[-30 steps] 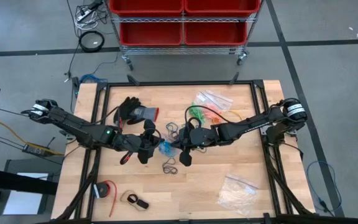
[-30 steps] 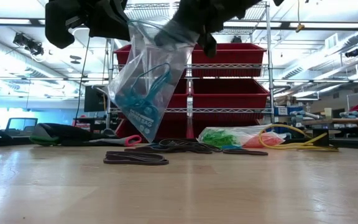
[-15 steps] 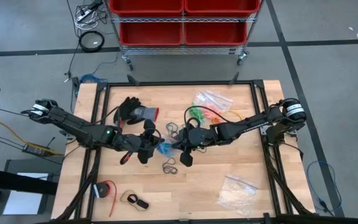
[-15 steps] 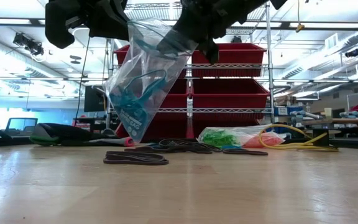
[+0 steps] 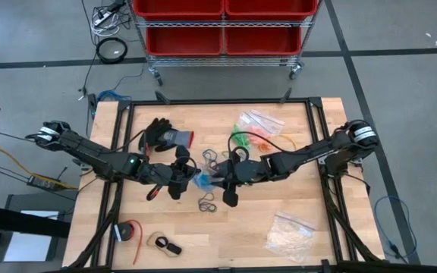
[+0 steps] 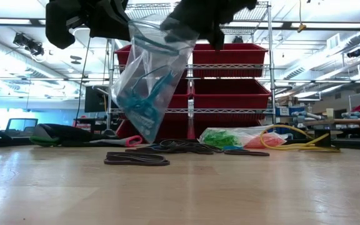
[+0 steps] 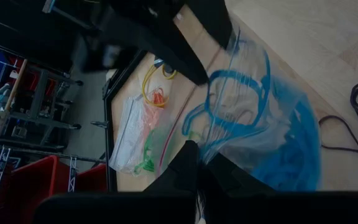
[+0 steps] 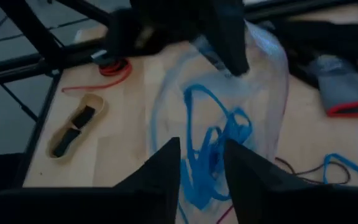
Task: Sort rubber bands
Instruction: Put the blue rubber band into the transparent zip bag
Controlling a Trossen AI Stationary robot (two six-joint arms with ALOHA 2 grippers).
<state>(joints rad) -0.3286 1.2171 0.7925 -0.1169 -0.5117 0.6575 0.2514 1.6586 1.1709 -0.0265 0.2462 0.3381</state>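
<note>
A clear bag [image 6: 149, 75] holds blue rubber bands [image 6: 136, 103].

Mid desk [image 5: 279, 205] crowded: left hand [image 5: 182, 176] and right hand [image 5: 222, 180] meet at a hanging clear bag [image 6: 145, 81]. Loose black bands [image 5: 207, 202] lie just below it, glove [image 5: 161, 136] behind left. Bare wood between bands and near-right bag [image 5: 288, 233].

My right gripper [image 5: 220, 180] has let its fingers part at the mouth of the clear bag [image 6: 150, 81] of blue rubber bands [image 6: 141, 106] and slid slightly away; the bag now hangs straighter below the left gripper [image 5: 190, 176].
</note>
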